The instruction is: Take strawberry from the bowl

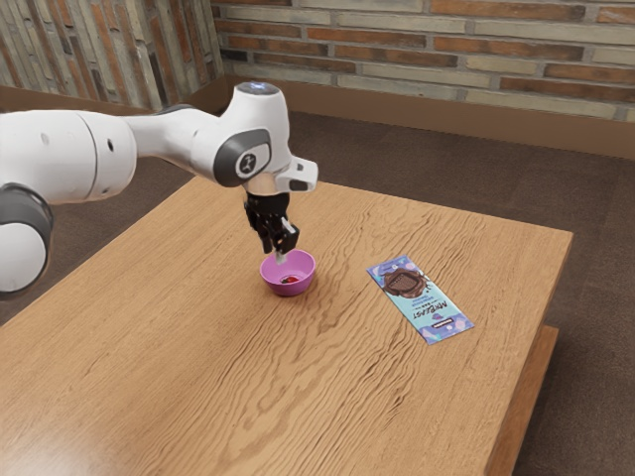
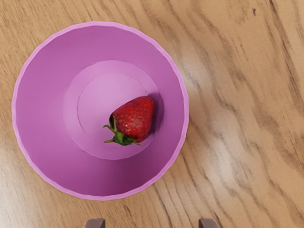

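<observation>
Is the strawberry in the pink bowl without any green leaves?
No, green leaves are attached at one end of the strawberry.

A pink bowl (image 2: 38, 95) sits on a wood-grained table (image 2: 237, 152). On the bowl's floor, off its centre, lies a red strawberry (image 2: 136, 118) with a green leafy cap (image 2: 120, 137). The gripper's (image 1: 282, 254) two fingers stand apart near the bowl's rim.

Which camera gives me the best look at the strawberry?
The wrist view: it looks down into the pink bowl, so the whole strawberry is visible, with its red, seeded skin and green leaves. The exterior view shows it as a tiny red patch inside the bowl.
</observation>
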